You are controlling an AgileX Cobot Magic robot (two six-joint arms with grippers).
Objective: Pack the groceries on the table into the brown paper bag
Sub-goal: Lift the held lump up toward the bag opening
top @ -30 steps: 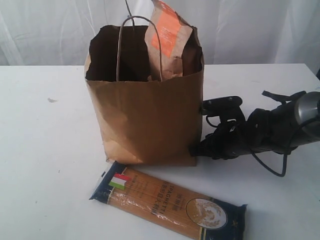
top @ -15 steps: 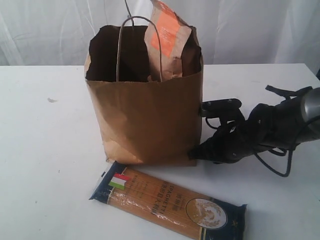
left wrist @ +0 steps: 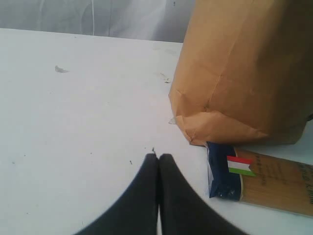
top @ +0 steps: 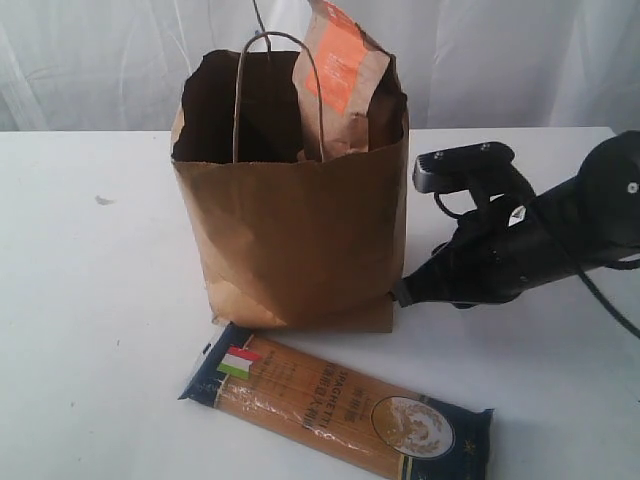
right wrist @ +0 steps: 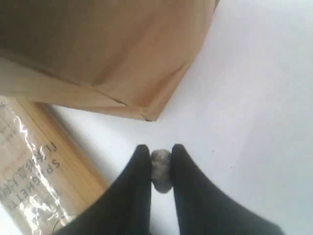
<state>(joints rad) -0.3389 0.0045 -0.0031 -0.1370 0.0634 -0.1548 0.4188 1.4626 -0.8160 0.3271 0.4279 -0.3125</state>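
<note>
The spaghetti pack (top: 335,410) lies flat on the table (top: 90,300), slanted just in front of the paper bag (top: 290,240), with one end almost touching the bag's base; it is the only grocery visibly left outside. The bag stands upright and open, a pouch (top: 340,80) poking out of its top. The right gripper (right wrist: 160,149) is rising beside the bag, its jaws clamped on a small foil ball (right wrist: 161,169) (not one of the groceries, by the look of it). The left gripper (left wrist: 157,157) hovers over the table near the pack's flag end, jaws pressed together and empty. As I judge it, the right arm is close enough to nudge or tip the bag as it lifts. The small round ball could squirt out of the grip. The long pack may also catch on the rim or the pouch going in and drag the light bag over.
</note>
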